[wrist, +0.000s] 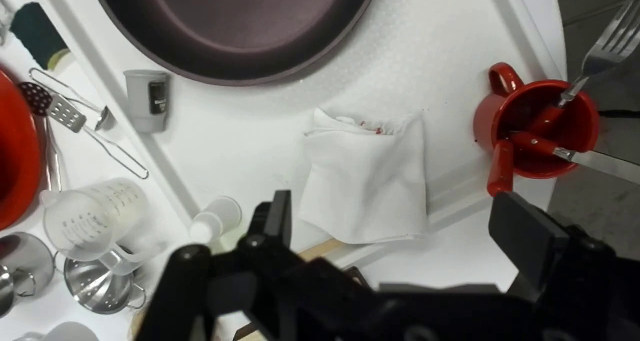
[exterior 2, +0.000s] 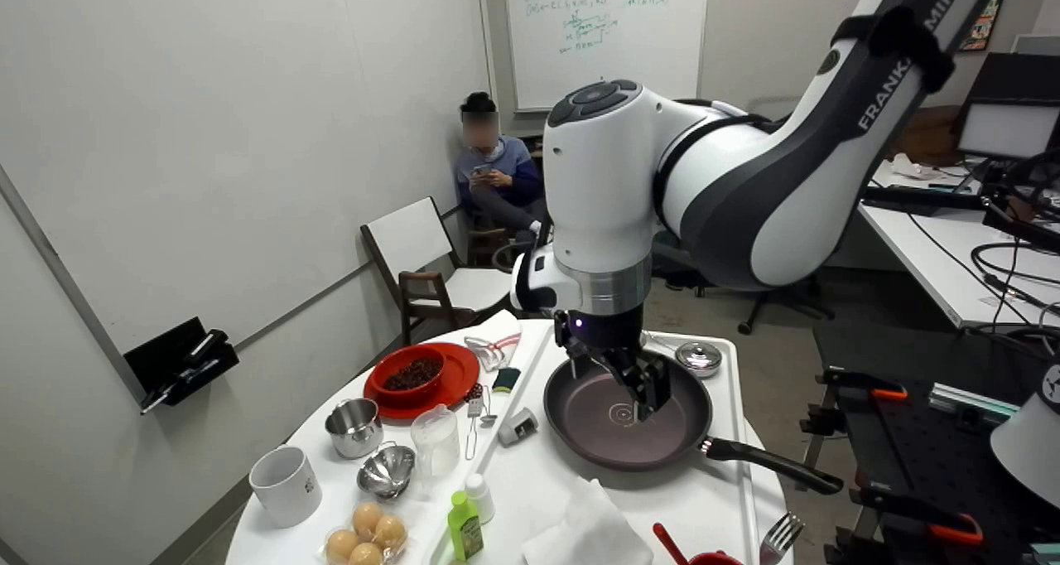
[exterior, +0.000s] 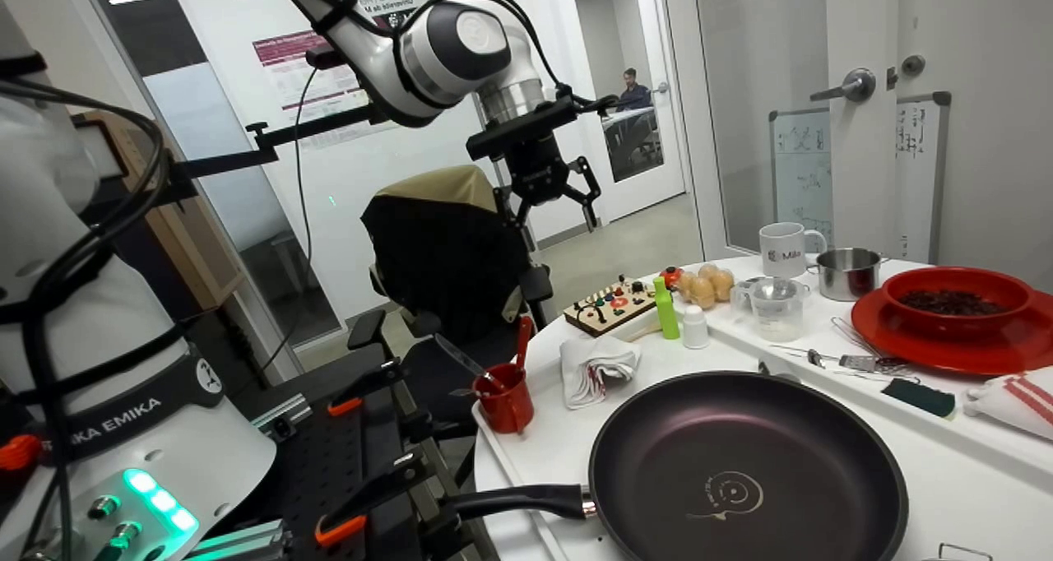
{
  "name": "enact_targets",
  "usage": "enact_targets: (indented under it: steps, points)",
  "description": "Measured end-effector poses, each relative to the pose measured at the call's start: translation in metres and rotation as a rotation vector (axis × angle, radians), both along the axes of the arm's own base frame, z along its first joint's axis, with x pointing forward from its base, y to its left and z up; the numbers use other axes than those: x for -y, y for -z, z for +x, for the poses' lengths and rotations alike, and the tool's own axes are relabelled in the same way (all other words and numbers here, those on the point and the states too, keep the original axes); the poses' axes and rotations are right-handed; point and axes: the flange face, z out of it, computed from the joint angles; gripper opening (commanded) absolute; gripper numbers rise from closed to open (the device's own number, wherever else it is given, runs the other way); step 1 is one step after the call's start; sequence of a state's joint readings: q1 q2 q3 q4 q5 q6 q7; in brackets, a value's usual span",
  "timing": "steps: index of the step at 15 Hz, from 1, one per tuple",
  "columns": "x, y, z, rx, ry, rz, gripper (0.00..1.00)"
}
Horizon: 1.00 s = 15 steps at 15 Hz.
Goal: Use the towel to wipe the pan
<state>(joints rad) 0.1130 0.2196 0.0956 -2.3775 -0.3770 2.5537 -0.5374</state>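
Curved at its edge, the white bench [exterior 2: 273, 544] bears a folded white cloth towel [wrist: 367, 183], mid-frame in the wrist view, apart from the round dark frying pan [wrist: 240, 23] at the top. Wide-spread jaws hold nothing; grasping and wiping apparently remain undone.

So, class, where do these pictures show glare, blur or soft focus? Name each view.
In an exterior view, the pan has a pinkish sheen and the base lights glare; in an exterior view, a blur covers a seated person's face; in the wrist view, the pincer looks dark and blurry.
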Motion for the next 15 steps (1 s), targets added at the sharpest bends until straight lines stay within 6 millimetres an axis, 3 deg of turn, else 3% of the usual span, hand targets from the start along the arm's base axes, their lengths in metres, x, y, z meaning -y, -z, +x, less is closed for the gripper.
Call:
enact_targets:
  steps: [8,15]
  points:
    - [-0.021,0.071,0.017,-0.035,-0.107,-0.054,1.00]
    - [-0.034,0.128,0.033,-0.066,-0.102,-0.090,0.96]
